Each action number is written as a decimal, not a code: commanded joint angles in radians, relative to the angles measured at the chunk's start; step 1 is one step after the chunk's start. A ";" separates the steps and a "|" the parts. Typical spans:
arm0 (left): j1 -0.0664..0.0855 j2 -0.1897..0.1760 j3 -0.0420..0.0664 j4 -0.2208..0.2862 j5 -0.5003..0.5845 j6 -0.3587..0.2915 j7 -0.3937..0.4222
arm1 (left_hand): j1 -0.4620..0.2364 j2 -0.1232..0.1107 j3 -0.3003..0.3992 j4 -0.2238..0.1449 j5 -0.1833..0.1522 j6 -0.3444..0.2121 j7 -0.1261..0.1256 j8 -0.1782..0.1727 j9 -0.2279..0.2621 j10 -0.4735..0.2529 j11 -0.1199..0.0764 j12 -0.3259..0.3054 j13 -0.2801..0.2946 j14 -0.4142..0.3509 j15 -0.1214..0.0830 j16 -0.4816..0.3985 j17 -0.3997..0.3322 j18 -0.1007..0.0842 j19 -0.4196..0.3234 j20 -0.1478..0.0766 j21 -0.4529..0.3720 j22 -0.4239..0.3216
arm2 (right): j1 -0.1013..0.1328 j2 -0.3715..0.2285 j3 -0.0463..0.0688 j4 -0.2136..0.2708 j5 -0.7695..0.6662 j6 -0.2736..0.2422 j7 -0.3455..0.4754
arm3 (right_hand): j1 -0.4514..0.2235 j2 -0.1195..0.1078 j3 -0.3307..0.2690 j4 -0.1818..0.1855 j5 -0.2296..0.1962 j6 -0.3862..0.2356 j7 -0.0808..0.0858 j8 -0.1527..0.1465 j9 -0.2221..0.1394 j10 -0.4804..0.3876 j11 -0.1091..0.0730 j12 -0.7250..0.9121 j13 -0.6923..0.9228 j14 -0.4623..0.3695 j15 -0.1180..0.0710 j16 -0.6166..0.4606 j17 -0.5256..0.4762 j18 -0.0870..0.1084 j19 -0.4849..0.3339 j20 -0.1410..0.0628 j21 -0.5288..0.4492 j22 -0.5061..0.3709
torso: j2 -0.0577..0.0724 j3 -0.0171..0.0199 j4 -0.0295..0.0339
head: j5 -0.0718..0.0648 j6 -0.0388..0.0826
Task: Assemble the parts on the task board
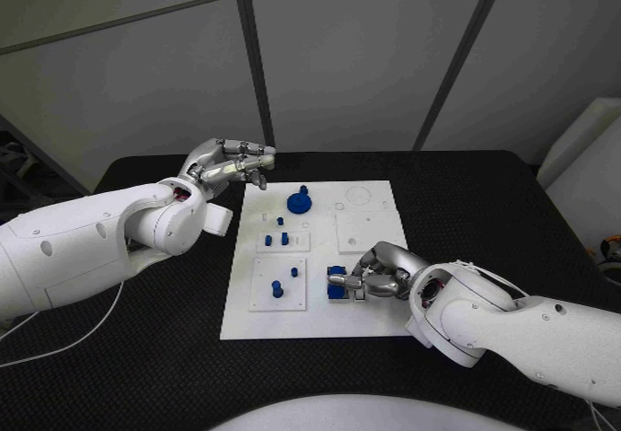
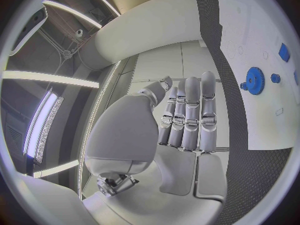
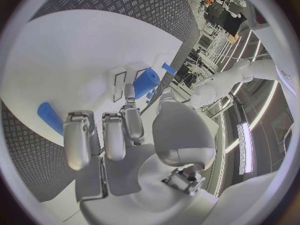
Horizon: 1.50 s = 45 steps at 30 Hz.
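Head view: we're watching the right hand pinching a blue part lying front to back at the task board's near right; left hand hanging empty, fingers loosely apart.

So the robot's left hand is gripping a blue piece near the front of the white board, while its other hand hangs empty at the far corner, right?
Not quite: the hands are swapped. In the head view it is the right hand whose fingers hold a blue piece near the front of the white board, and the left hand hangs empty at the far corner.
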 commanded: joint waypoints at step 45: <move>0.001 -0.004 0.000 0.001 0.002 0.010 -0.001 | -0.003 0.012 -0.010 0.003 0.001 -0.009 0.007 0.003 -0.001 -0.010 0.003 0.008 0.002 -0.006 0.003 -0.005 -0.004 -0.002 -0.001 0.002 -0.008 -0.004 | 0.001 -0.041 0.000 0.023 -0.044 -0.005 0.095 | 0.377 0.027 0.091 -0.160 0.106 0.015 -0.024 0.046 0.061 0.018 -0.025 0.017 0.064 0.080 -0.025 0.000 0.149 -0.012 0.070 -0.023 -0.001 0.232 | 0.000 -0.0001 -0.0006 | 0.003 -0.006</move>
